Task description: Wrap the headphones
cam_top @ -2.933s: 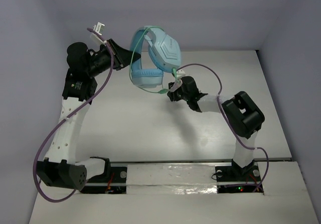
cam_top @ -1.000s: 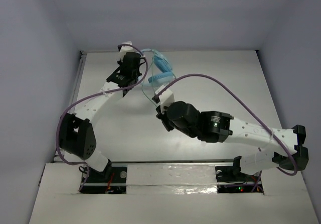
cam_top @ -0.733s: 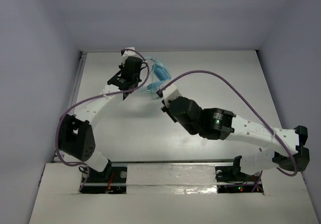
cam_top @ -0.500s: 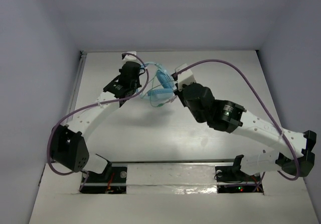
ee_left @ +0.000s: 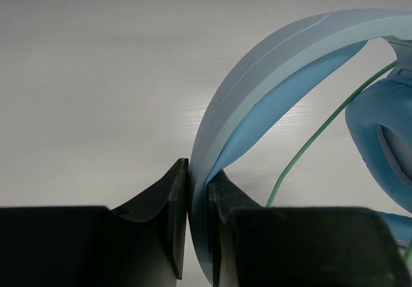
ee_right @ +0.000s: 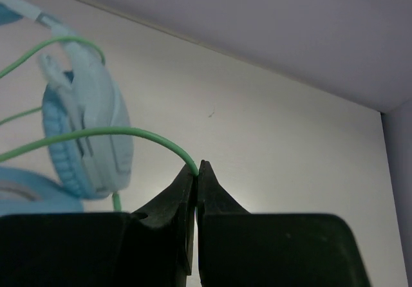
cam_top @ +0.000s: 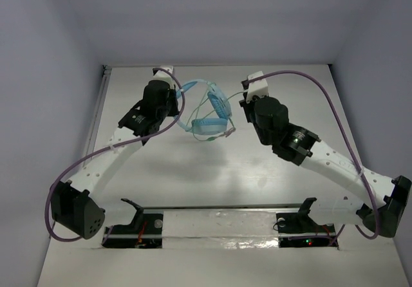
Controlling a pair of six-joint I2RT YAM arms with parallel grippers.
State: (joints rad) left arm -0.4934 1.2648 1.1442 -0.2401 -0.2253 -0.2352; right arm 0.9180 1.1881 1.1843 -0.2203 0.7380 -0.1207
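From its base at the near left, my left arm [cam_top: 109, 152] stretches long and low, far and to the right. My right arm [cam_top: 328, 161] mirrors it from the near right, reaching far and to the left across the table [cam_top: 193, 177]. Between my wrists, at the far middle, are the headphones [cam_top: 209, 113]. My left gripper [ee_left: 198, 190] is clenched on their padded headband [ee_left: 270, 62]. My right gripper [ee_right: 196, 171] is pinched tight on the thin green cable [ee_right: 129, 130], which arcs left past an ear cup [ee_right: 90, 132].

left arm [cam_top: 109, 148] outstretched | left fingers [ee_left: 177, 203] clamped | right arm [cam_top: 322, 161] outstretched | right fingers [ee_right: 210, 192] pinched
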